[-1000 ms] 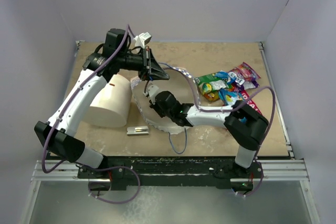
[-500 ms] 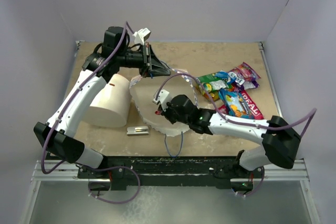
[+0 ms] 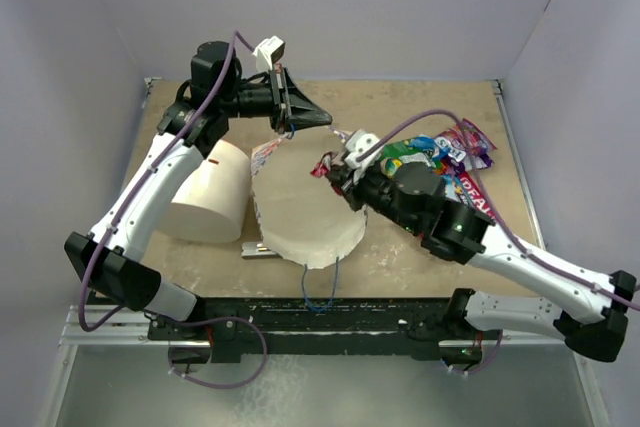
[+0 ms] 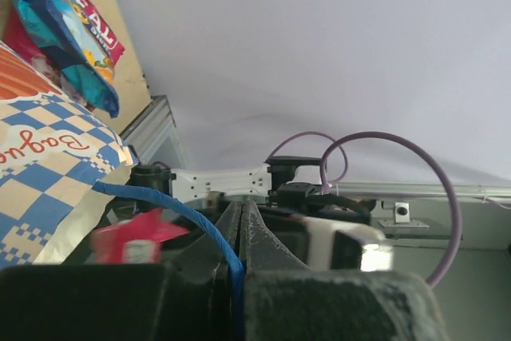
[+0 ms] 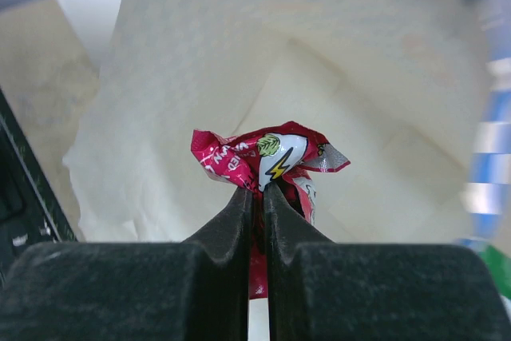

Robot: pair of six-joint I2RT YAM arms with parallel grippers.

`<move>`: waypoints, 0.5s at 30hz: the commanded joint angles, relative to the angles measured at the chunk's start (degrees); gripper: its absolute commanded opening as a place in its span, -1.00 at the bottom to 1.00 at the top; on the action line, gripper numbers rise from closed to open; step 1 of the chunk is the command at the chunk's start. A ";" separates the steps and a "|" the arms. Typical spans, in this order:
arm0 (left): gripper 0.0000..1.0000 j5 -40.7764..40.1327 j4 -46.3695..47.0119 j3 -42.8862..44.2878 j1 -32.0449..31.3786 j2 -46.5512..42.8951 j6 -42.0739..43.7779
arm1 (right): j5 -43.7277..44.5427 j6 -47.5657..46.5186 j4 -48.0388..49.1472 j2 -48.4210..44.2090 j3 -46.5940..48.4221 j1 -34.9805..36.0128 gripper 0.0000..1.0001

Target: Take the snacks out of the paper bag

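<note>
Several snacks (image 3: 450, 147) lie piled on the tabletop (image 3: 400, 107). Right fingers (image 5: 231, 229) are clamped on a red packet (image 5: 271, 157) at the paper bag (image 3: 300, 217) mouth. Left fingers (image 4: 257, 237) are pinched on its blue handle (image 4: 160, 204). Remaining contents cannot be told.

The worktop (image 3: 420, 107) was a tan board with a speckled, scuffed face. Near its left edge sat a plain white cylinder (image 3: 208, 195). Just beside it, toward the near edge, lay a small grey metal clip (image 3: 250, 248), partly covered by the rim of the paper bag (image 3: 300, 212). The bag took up the middle, its cream inside showing and a thin blue string handle (image 3: 320, 292) trailing to the near edge; how much of it touched the board could not be told. Toward the right edge, in the far half, the snack packets (image 3: 440, 159) lay heaped and overlapping: green (image 3: 398, 157), purple (image 3: 470, 137), pink (image 3: 480, 205).
</note>
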 commanded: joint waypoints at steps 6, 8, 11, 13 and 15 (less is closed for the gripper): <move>-0.99 2.56 17.02 0.03 -0.10 1.01 -15.24 | 17.98 0.46 -2.27 -5.71 14.76 0.06 -1.00; -0.97 2.61 17.94 1.69 -0.10 2.23 -16.41 | 19.54 1.27 -3.01 -5.71 16.23 0.07 -1.00; -0.95 5.04 17.77 2.26 1.23 4.54 -16.08 | 22.13 2.84 -4.03 -5.92 16.86 0.06 -1.00; -0.98 6.39 18.48 0.90 3.29 5.84 -16.42 | 24.01 4.84 -5.47 -6.13 16.94 0.08 -1.00; -0.99 6.84 17.89 0.00 5.72 6.79 -15.13 | 25.93 7.07 -7.01 -6.93 16.96 0.08 -1.00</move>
